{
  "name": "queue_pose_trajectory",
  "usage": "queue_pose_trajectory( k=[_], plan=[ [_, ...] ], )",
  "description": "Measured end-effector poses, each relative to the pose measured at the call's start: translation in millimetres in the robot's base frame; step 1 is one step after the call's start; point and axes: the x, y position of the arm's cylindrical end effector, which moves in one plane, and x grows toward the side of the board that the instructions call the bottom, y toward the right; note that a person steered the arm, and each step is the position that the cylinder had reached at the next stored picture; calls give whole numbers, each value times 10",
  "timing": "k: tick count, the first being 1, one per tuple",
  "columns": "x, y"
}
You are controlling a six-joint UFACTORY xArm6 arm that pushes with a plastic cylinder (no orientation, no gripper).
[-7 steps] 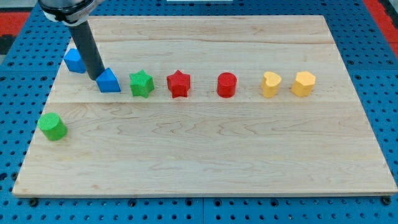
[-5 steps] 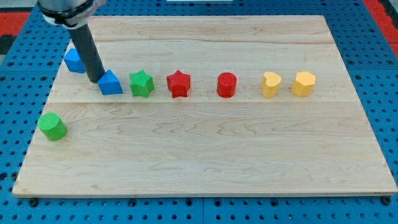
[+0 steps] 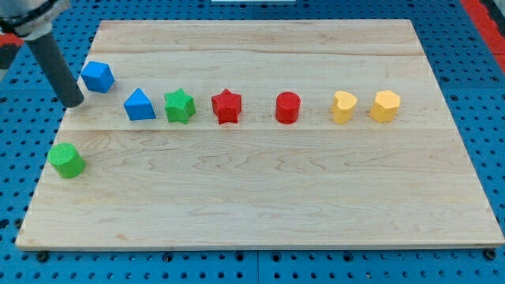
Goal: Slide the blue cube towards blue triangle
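1. Pincer: none fitted; my tip [image 3: 72,102] rests on the table [image 3: 260,197], left of and below the blue cube [image 3: 98,76].
2. Blue cube sits up-left of the blue triangle [image 3: 140,105], apart.
3. Risk: an off-centre push spins the cube past the triangle or shoves it into the green star [image 3: 180,106].

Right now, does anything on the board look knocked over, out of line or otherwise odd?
Nothing is damaged or tipped. Two blocks sit off the main row: the blue cube above its left end and the green cylinder low at the view's left. My tip stands just left of the cube, apart from it.
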Motion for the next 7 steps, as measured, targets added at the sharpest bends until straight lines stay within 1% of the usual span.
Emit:
queue_pose_trajectory(
  k=[1,2,3,4,7],
  plan=[
    [-508,-182],
    [-756,145],
    [-502,331],
    [-192,336],
    [-179,474]
  ],
)
